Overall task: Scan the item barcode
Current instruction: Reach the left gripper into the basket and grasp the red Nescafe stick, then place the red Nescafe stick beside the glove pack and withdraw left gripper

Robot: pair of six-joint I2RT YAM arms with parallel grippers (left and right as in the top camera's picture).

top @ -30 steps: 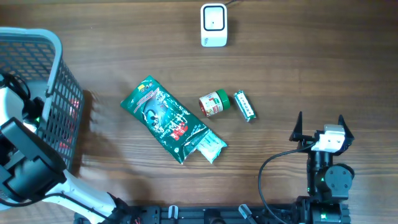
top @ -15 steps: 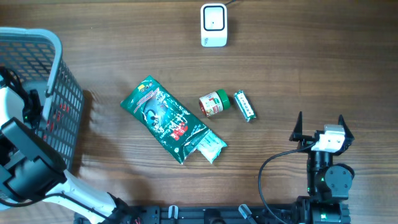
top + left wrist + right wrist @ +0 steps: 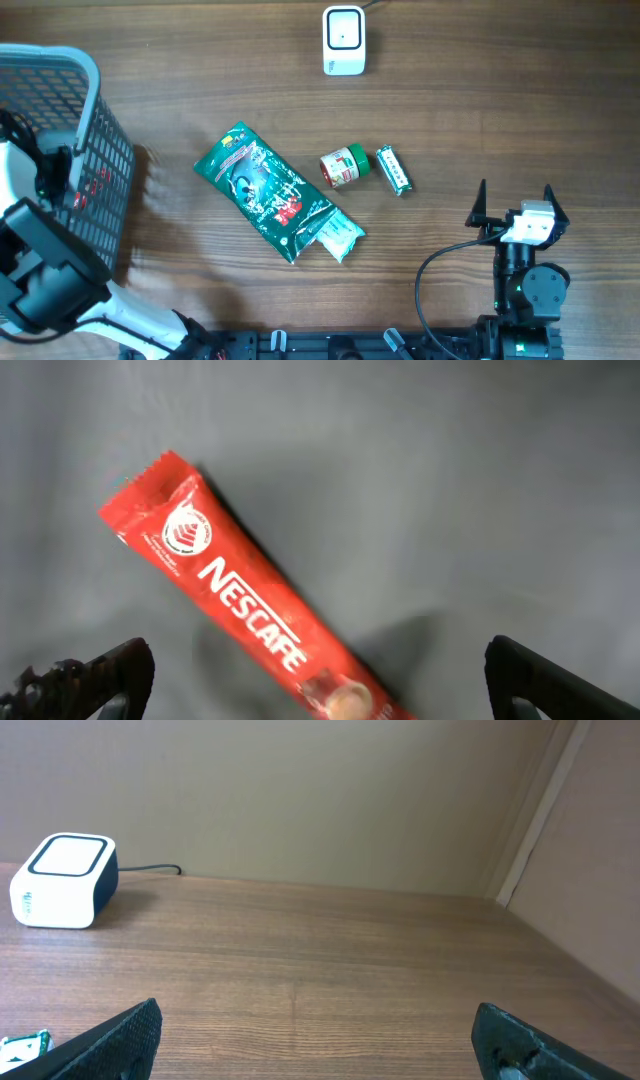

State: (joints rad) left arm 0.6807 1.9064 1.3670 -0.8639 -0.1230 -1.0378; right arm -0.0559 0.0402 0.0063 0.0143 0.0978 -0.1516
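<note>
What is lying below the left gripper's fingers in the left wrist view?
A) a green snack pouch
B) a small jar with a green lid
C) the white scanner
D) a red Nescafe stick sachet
D: the left wrist view shows the red Nescafe stick sachet lying flat and diagonal on a grey surface, with the left gripper open above it and neither finger touching it.

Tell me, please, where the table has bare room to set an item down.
Bare wood lies right of the scanner, beyond the right gripper; also between the scanner and the jar, and between the basket and the green pouch. The centre is crowded: pouch, jar and small green packet lie close together.
</note>
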